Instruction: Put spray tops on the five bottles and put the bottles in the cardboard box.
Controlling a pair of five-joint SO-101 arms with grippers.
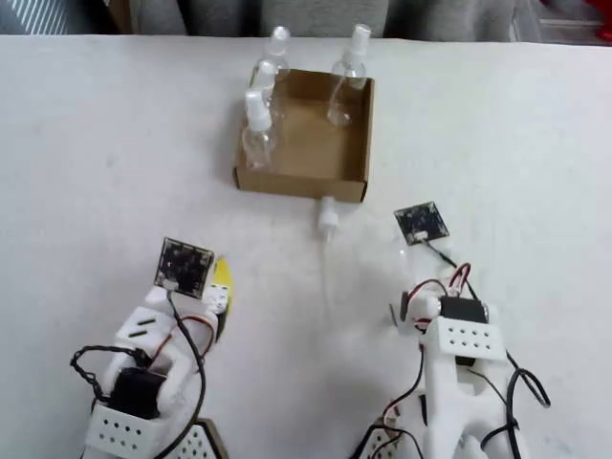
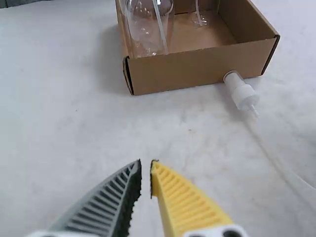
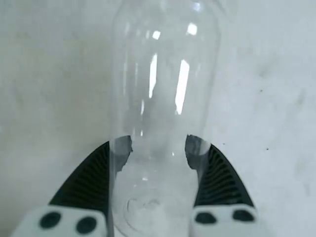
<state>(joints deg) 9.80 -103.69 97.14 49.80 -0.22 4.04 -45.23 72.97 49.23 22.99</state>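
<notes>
Right wrist view: your right claw [image 3: 158, 148] grasps the one bare bottle [image 3: 165, 74]; its slick wall may slip or twist when a top is pressed on. Left wrist view: your left claw [image 2: 145, 170] is clenched, empty; the spray top [image 2: 239, 91] has a long tube that may miss the neck. High view: count four capped bottles [image 1: 256, 134] in the cardboard box [image 1: 301, 182], one spray top on the table [image 1: 96, 143] just beside it.
</notes>
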